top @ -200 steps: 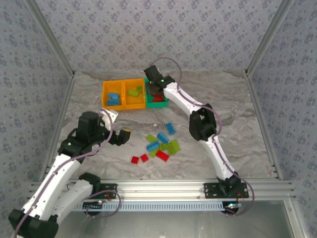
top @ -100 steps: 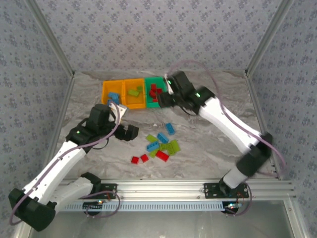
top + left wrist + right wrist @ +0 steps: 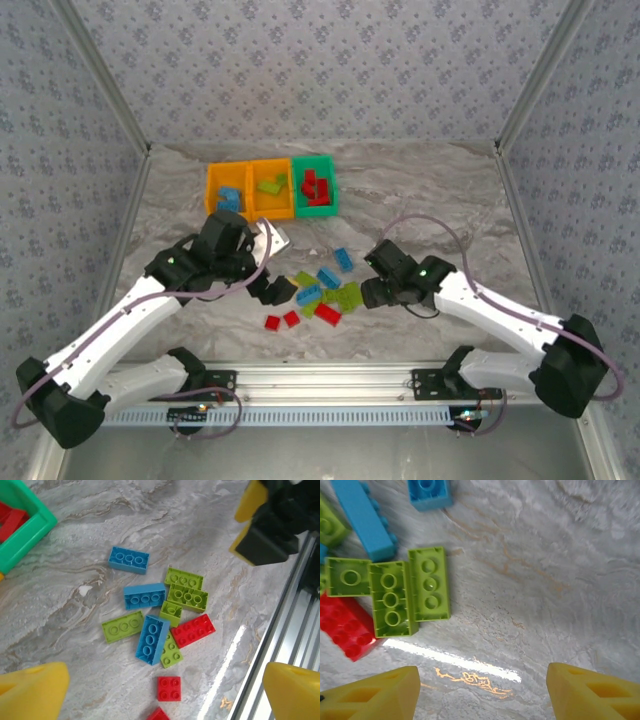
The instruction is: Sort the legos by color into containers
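Observation:
The loose legos (image 3: pixel 325 292) lie in a pile at the table's middle: blue (image 3: pixel 145 596), lime (image 3: pixel 187 596) and red (image 3: pixel 193 630) bricks. My left gripper (image 3: pixel 272 290) hangs open at the pile's left edge, with a small red brick (image 3: pixel 169 688) on the table between its spread fingers (image 3: pixel 31 692). On the pile's right edge, my right gripper (image 3: pixel 367 280) is open over bare table, near two lime bricks (image 3: pixel 429 583). The containers stand at the back: an orange one (image 3: pixel 212 190) holding blue bricks, an orange one (image 3: pixel 256 200) holding lime, a green one (image 3: pixel 330 195) holding red.
A metal rail (image 3: pixel 330 378) runs along the near table edge, close in front of the pile. Patterned walls enclose the back and both sides. The right gripper (image 3: pixel 265 525) shows at the top right of the left wrist view, close to the pile.
The right arm swung from the green container down to the pile's right side, its jaws now wider apart. The left gripper moved right to the pile's left edge.

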`<act>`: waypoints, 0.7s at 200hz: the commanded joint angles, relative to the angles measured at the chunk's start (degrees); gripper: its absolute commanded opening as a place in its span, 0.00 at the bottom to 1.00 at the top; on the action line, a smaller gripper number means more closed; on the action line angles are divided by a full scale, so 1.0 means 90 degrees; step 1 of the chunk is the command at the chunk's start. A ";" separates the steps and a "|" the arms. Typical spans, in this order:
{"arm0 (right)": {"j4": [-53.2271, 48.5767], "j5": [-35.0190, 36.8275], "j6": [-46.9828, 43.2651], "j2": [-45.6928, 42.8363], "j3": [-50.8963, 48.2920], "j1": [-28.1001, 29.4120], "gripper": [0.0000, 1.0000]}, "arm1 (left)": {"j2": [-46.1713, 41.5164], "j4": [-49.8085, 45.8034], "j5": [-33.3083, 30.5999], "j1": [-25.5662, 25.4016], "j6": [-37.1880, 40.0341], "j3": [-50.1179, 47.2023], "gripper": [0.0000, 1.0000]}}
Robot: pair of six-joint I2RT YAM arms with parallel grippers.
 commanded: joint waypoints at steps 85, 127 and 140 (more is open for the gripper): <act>0.2485 -0.1012 0.0204 0.1781 -0.0506 -0.0303 0.67 | -0.0264 0.0540 -0.0114 -0.0019 0.0710 -0.0717 0.99; 0.2588 -0.0935 0.0297 0.2447 -0.0431 -0.0277 0.57 | -0.0308 0.0549 -0.0110 -0.0023 0.0747 -0.0763 0.99; 0.2610 -0.0971 0.0306 0.2543 -0.0417 -0.0243 0.52 | -0.0335 0.0559 -0.0128 -0.0018 0.0769 -0.0799 0.99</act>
